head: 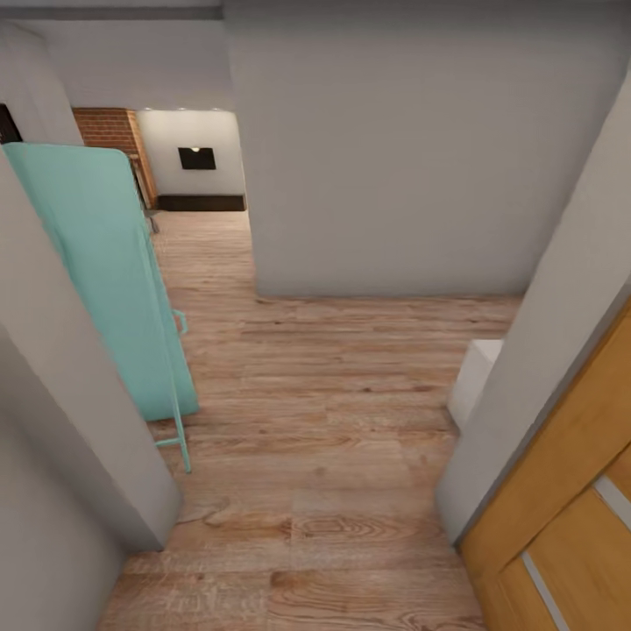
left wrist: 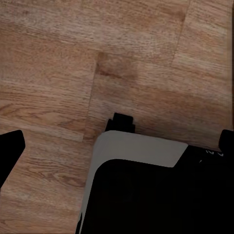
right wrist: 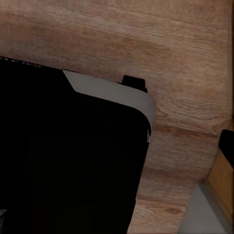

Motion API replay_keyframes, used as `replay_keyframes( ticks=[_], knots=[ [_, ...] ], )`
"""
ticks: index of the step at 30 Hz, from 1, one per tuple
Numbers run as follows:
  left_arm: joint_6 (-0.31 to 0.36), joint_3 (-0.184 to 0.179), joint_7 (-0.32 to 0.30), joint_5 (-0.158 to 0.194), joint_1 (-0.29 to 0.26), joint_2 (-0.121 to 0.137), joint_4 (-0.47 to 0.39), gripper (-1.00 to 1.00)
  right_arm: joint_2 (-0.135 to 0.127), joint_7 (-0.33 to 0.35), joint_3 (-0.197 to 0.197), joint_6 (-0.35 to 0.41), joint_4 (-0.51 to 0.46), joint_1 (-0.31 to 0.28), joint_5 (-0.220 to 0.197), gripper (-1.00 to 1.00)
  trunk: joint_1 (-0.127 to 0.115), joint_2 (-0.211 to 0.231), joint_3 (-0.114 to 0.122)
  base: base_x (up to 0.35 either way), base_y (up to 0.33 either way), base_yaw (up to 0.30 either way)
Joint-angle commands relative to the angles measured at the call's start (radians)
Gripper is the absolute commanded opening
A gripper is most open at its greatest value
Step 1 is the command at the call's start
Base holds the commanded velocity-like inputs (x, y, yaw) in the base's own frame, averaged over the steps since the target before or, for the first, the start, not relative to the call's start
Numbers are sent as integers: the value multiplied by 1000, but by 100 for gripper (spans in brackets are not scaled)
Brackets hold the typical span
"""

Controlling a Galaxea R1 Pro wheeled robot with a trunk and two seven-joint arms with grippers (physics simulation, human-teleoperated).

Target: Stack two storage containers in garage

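The two storage containers are out of view. I stand in a hallway on light wood planks (head: 324, 438). Far ahead lies the living room, with its red brick chimney (head: 109, 131) and a low dark cabinet (head: 202, 202). An orange-brown door (head: 570, 526) with frosted strips stands at the lower right. The grey concrete floor is out of view. My left gripper (left wrist: 119, 146) hangs open over the planks and my own black-and-white base (left wrist: 141, 151), one dark fingertip (left wrist: 10, 151) at each side, nothing between. My right gripper (right wrist: 117, 141) also looks open and empty, with one fingertip (right wrist: 227, 145) showing.
A teal panel on a thin frame (head: 105, 272) leans along the left wall (head: 61, 421). A large white wall block (head: 412, 158) narrows the passage ahead to a gap on its left. A white box (head: 473, 377) sits low by the right wall.
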Motion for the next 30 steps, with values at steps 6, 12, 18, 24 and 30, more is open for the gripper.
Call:
replay_keyframes(
  ticks=[6, 12, 18, 24, 30],
  knots=[
    [3, 4, 3, 5, 0, 0, 0, 100, 0, 4, 8, -5, 3, -1, -10, 100, 1, -1, -1, 322, 0, 0],
    [3, 4, 3, 5, 0, 0, 0, 100, 0, 4, 7, -4, 3, -1, -12, 100, 1, -1, -1, 322, 0, 0],
    [3, 4, 2, 5, 0, 0, 0, 100, 1, 4, 8, -5, 3, -1, -12, 100, 1, -1, -1, 322, 0, 0],
    [3, 4, 3, 5, -1, 0, 0, 100, 1, 4, 7, -5, 3, -1, -12, 100, 1, -1, -1, 322, 0, 0],
    [3, 4, 3, 5, -1, 0, 0, 100, 1, 4, 7, -5, 2, -1, -12, 100, 1, -1, -1, 322, 0, 0]
  ],
)
